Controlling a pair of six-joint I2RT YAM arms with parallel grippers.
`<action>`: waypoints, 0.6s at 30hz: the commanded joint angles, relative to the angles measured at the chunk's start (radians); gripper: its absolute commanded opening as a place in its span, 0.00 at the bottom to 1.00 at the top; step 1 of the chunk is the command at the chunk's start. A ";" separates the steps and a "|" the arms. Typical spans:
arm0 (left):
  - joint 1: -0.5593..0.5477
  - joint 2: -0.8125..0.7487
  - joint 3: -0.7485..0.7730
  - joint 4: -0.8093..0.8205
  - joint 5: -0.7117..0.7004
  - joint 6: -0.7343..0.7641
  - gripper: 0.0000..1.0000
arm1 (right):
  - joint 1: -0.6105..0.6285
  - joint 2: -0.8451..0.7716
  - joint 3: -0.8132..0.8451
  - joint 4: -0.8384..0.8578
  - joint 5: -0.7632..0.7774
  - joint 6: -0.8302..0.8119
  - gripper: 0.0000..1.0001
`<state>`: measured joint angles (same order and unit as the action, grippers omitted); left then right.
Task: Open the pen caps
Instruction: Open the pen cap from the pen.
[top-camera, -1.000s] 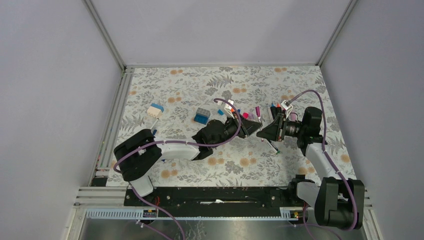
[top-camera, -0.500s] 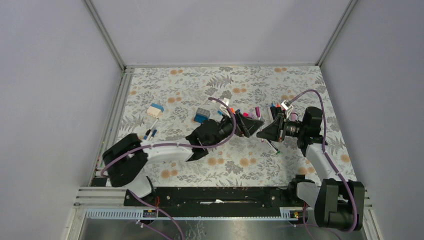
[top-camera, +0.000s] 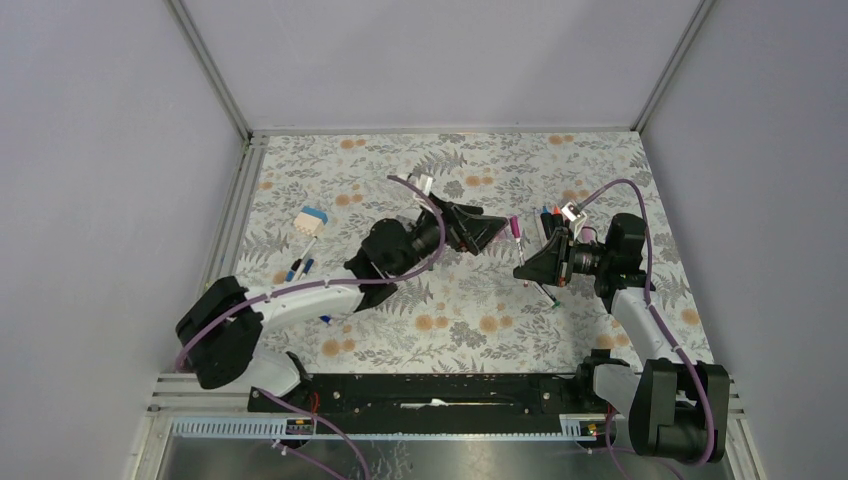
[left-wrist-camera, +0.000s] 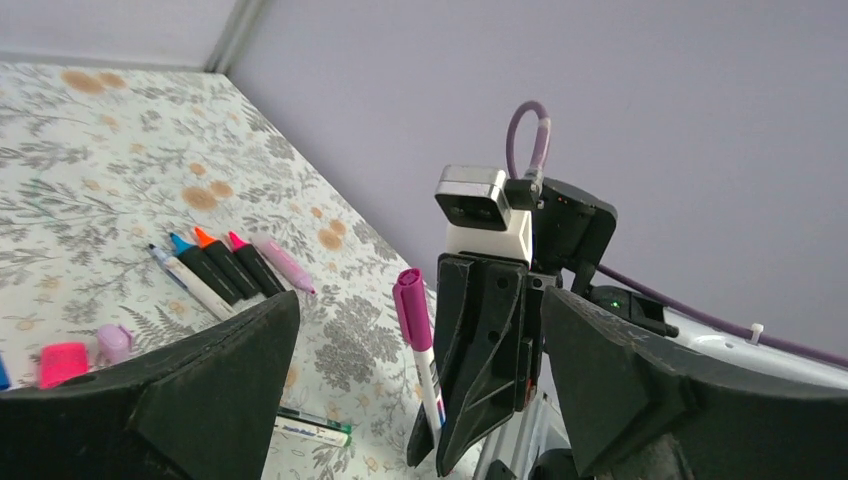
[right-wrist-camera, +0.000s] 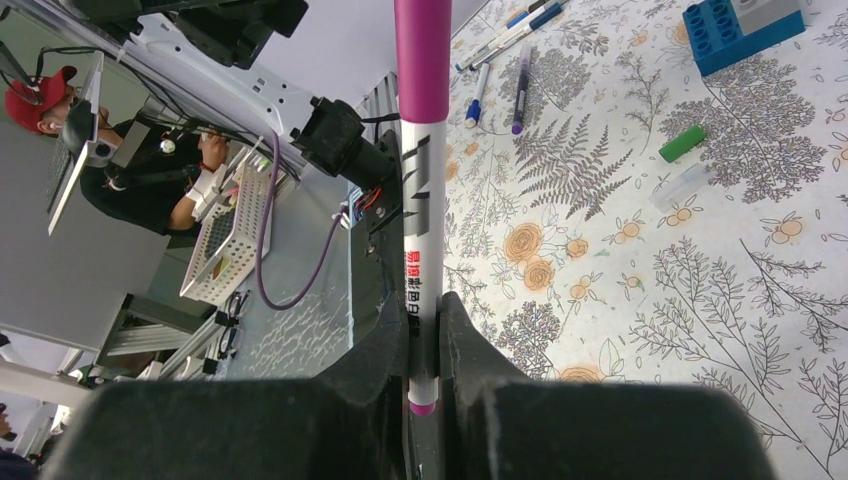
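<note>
My right gripper (right-wrist-camera: 423, 340) is shut on the lower barrel of a white pen (right-wrist-camera: 420, 230) and holds it upright above the mat. A magenta pen cap (right-wrist-camera: 422, 60) sits on the pen's upper end. From above, the right gripper (top-camera: 524, 268) has the capped end (top-camera: 514, 223) sticking up toward the back. My left gripper (top-camera: 493, 234) stands wide open just left of that cap, touching nothing. In the left wrist view the magenta cap (left-wrist-camera: 410, 305) shows in the gap of the left gripper (left-wrist-camera: 420, 300), some way beyond the fingertips.
Uncapped pens (left-wrist-camera: 215, 265) and a pink highlighter (left-wrist-camera: 285, 265) lie in a row at the back right. Loose caps lie on the mat: pink (left-wrist-camera: 62, 362), green (right-wrist-camera: 682, 143), clear (right-wrist-camera: 680, 185). There are also a blue-and-grey block (right-wrist-camera: 740, 25), a white-and-blue block (top-camera: 311, 221) and a green-tipped pen (top-camera: 545, 293).
My left gripper went from shut to wide open and swung toward the back, ending beside the pen's cap. The right gripper kept hold of the pen and barely moved.
</note>
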<state>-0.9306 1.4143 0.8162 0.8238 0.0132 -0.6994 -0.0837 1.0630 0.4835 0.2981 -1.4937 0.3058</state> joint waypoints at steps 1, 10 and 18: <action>-0.004 0.063 0.108 -0.005 0.106 -0.013 0.95 | 0.007 -0.018 0.000 0.033 -0.045 -0.022 0.00; -0.006 0.193 0.205 -0.010 0.150 -0.085 0.73 | 0.007 -0.011 0.000 0.032 -0.043 -0.024 0.00; -0.005 0.236 0.235 -0.021 0.178 -0.116 0.48 | 0.007 -0.011 0.000 0.033 -0.044 -0.026 0.00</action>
<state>-0.9344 1.6413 0.9974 0.7662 0.1539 -0.7948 -0.0837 1.0630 0.4831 0.2981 -1.5105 0.2981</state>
